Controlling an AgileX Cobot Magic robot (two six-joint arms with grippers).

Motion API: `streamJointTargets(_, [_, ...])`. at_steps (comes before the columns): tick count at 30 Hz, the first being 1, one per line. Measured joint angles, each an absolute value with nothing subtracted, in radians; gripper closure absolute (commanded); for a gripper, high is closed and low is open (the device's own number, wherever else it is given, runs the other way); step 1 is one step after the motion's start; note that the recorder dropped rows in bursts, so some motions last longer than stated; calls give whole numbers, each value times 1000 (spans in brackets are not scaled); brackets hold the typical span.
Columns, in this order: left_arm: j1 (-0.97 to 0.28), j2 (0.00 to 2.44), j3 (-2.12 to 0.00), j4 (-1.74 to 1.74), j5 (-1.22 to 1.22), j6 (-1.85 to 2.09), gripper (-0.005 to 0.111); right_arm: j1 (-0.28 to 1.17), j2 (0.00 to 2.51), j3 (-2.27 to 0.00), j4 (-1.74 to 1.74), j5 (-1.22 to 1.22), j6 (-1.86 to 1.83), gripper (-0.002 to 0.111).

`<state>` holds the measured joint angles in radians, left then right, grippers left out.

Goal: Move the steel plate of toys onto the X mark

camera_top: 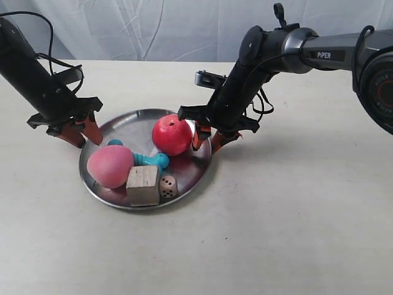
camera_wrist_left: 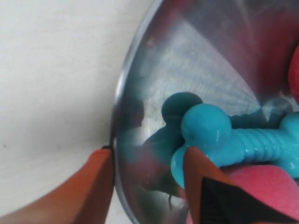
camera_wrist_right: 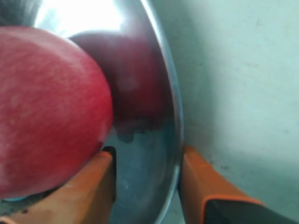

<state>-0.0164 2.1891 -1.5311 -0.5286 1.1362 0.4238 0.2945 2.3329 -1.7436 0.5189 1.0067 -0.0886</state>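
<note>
The steel plate rests on the cream table, holding a red apple, pink peach, teal dog-bone, wooden cube and die. My left gripper straddles the plate's rim, open. In its wrist view one finger touches the rim's outside and the other stands inside by the bone. My right gripper straddles the opposite rim, also open: the outer finger is against the rim and the inner finger is by the apple. No X mark is in view.
A white cloth backdrop hangs behind the table's far edge. Bare cream tabletop stretches in front and at the exterior view's right. Black cables trail from the left arm.
</note>
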Motion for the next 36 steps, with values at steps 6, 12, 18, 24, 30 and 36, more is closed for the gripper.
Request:
streamJointTargets(6, [-16, 2189, -1531, -515, 1140, 407, 61, 293, 2323, -1744, 469, 1035, -91, 66])
streamJointTargets(12, [-16, 2159, -1531, -496, 1140, 403, 61, 293, 2318, -1744, 455, 1042, -91, 66])
streamJointTargets(18, [-16, 2119, -1531, -469, 1129, 385, 61, 293, 2298, -1746, 399, 1041, -63, 66])
streamJointTargets(24, [-16, 2106, -1532, -460, 1121, 379, 61, 293, 2274, -1746, 299, 1041, -14, 66])
streamJointTargets(30, [-16, 2073, -1532, -454, 1119, 379, 78, 293, 2224, -1746, 247, 1047, 0, 79])
streamJointTargets(36, [-16, 1974, -1513, -454, 1101, 378, 107, 293, 2157, -1746, 245, 1067, 0, 109])
